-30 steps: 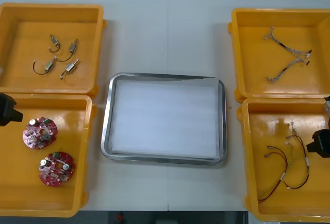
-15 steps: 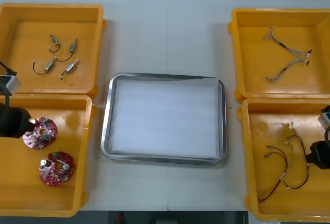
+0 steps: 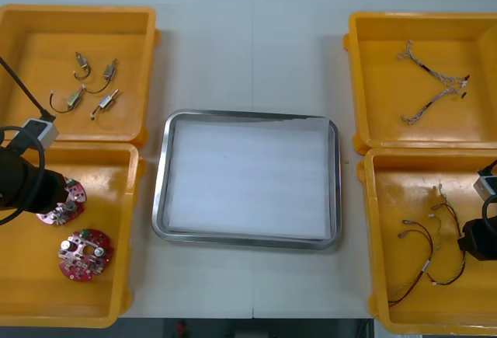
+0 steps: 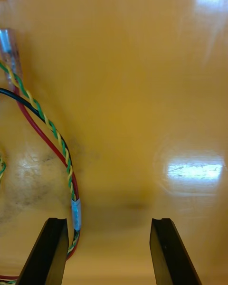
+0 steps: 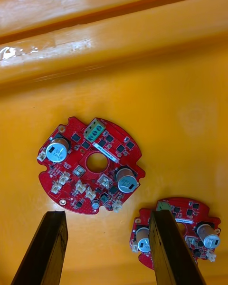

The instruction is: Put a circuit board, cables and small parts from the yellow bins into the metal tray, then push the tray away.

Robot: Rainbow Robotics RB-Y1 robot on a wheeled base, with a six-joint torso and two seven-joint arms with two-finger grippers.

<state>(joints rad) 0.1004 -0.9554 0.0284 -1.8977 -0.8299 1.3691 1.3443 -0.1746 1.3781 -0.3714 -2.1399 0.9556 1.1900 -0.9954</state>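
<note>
Circuit board (image 5: 80, 173): round, red, likely light and rigid, with fragile components. It lies flat in the near left yellow bin (image 5: 180, 90) and is best taken by its rim.
Left gripper (image 5: 109, 216): fingers wide apart, poised over the board, holding nothing.
Right gripper (image 4: 108, 223): spread, empty, over the red and yellow cable (image 4: 47, 122).
Beyond: metal tray (image 3: 161, 190), white inside.

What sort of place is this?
Probably an electronics kitting bench: yellow bins of round red circuit boards, cables and small metal parts flank a metal tray.
</note>
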